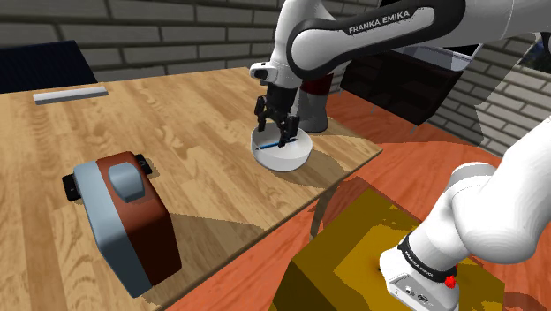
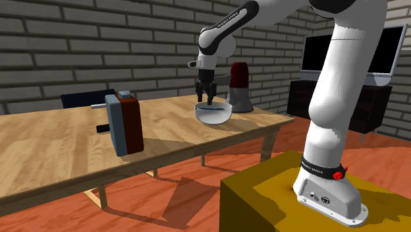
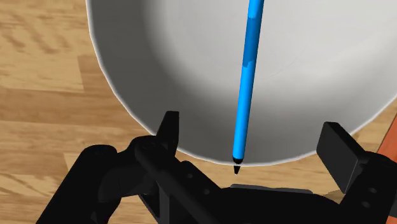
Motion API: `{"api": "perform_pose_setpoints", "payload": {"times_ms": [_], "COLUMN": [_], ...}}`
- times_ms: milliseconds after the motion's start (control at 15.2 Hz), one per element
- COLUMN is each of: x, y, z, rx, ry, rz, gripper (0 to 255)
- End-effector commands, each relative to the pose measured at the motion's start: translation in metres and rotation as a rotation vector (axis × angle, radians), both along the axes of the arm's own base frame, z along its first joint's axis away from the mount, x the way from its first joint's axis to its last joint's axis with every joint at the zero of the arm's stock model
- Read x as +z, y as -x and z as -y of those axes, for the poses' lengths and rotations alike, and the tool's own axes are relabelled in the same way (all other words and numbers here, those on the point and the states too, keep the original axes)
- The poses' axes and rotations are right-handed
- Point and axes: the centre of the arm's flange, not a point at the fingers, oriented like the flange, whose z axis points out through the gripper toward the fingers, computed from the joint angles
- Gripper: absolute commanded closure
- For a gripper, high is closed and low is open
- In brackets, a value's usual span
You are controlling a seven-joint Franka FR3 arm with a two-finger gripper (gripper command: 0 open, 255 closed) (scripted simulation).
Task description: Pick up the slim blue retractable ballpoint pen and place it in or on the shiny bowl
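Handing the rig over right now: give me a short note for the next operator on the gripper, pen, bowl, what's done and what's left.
Gripper: open, hanging just over the bowl, touching nothing.
Pen: blue, lying inside the white bowl, between the fingers but not clasped, tip by the rim.
Bowl: on the wooden table, near the edge by the stand.
Done: pen is in the bowl.
Left: probably only lifting the arm straight up and clear.

Grey brick walls [image 2: 99,39], red-brown plank floor [image 2: 164,188] — wooden table [image 2: 53,142], dark screen [image 2: 388,49] beyond.
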Motion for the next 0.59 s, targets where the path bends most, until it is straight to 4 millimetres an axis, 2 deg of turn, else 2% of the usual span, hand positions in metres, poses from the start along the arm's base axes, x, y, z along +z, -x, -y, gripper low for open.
{"api": "perform_pose_setpoints", "payload": {"times_ms": [0, 198, 528], "x": [0.013, 0.050, 0.050], "y": [0.000, -0.001, -0.001], "z": [0.001, 0.005, 0.005], "rx": [0.000, 0.000, 0.000], "ry": [0.000, 0.000, 0.000], "rz": [0.000, 0.000, 0.000], "gripper": [0, 0, 0]}}
